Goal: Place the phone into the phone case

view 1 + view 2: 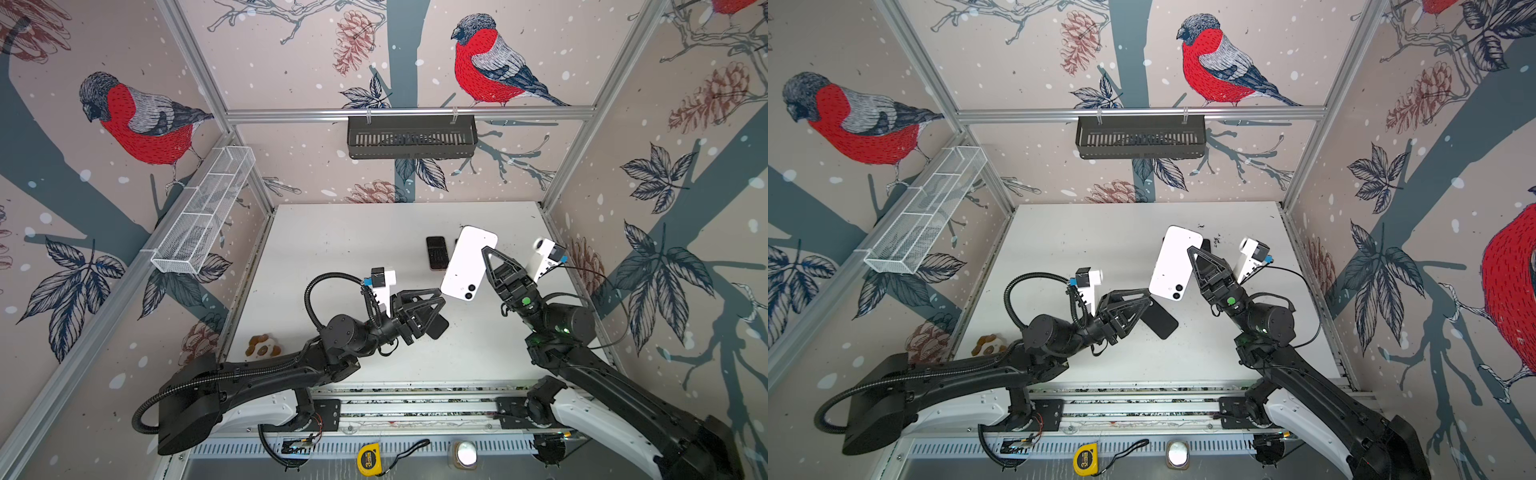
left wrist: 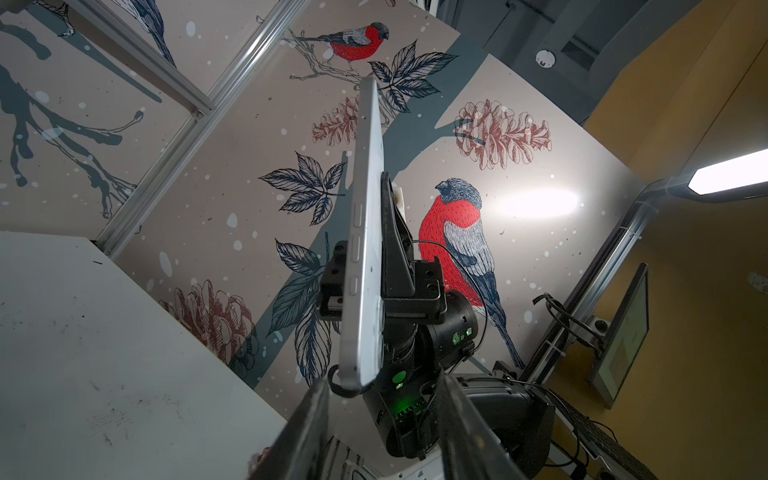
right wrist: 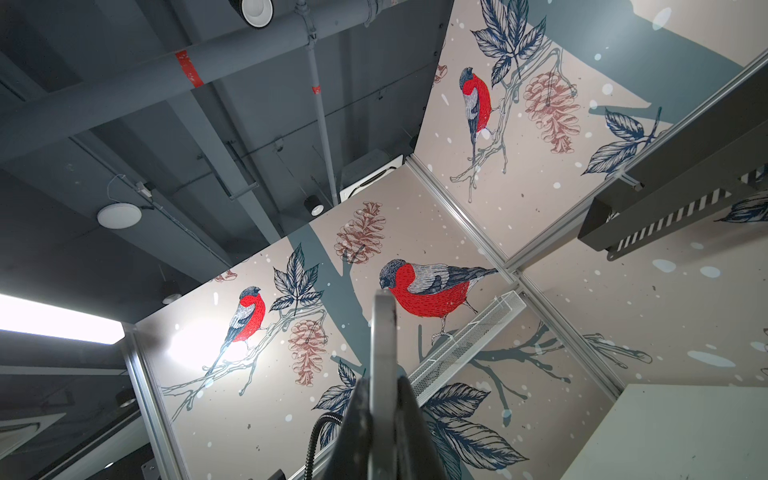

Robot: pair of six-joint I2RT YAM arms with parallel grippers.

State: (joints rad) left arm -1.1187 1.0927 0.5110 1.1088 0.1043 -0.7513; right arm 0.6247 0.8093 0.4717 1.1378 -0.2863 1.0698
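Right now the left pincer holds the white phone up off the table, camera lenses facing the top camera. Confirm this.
Not quite: the right pincer, not the left pincer, holds the white phone up off the table, camera lenses facing the top camera. Both top views show it.

Smooth white phone point(image 1: 465, 257), matt black case point(image 1: 1165, 323), perhaps rubbery, scuffed white table point(image 1: 353, 249)

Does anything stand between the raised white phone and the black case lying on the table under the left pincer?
Yes: the open left pincer hangs over part of the black case, right at the lower end of the white phone, which the right pincer holds. Nothing else shows between them.
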